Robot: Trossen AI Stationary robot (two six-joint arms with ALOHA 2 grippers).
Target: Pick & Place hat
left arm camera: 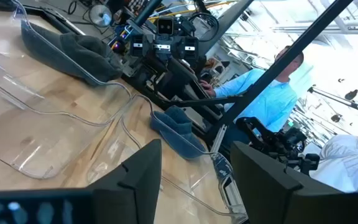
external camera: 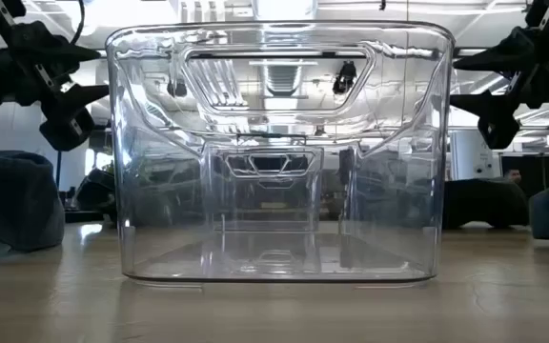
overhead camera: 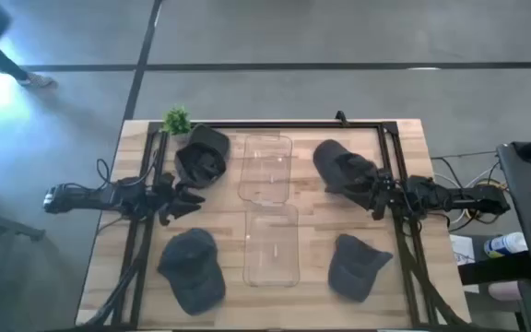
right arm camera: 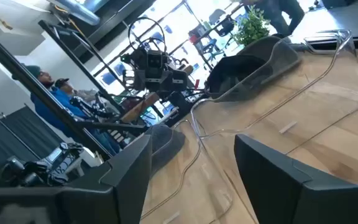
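Four dark caps lie on the wooden table: far left [overhead camera: 201,157], far right [overhead camera: 337,164], near left [overhead camera: 192,269] and near right [overhead camera: 358,267]. Two clear plastic bins [overhead camera: 265,169] [overhead camera: 272,244] stand in the middle, one behind the other. My left gripper [overhead camera: 188,197] hovers between the two left caps, open and empty; its fingers [left arm camera: 138,180] show about halfway apart. My right gripper [overhead camera: 372,192] hovers at the near right edge of the far right cap, open and empty, its fingers [right arm camera: 278,177] about halfway apart. Both grippers point toward the bins.
A small green plant [overhead camera: 177,120] stands at the far left corner. A black frame [overhead camera: 275,124] runs along the table's far side and down both sides. People sit beyond the table [left arm camera: 272,87]. In the low view the near bin [external camera: 274,152] fills the middle.
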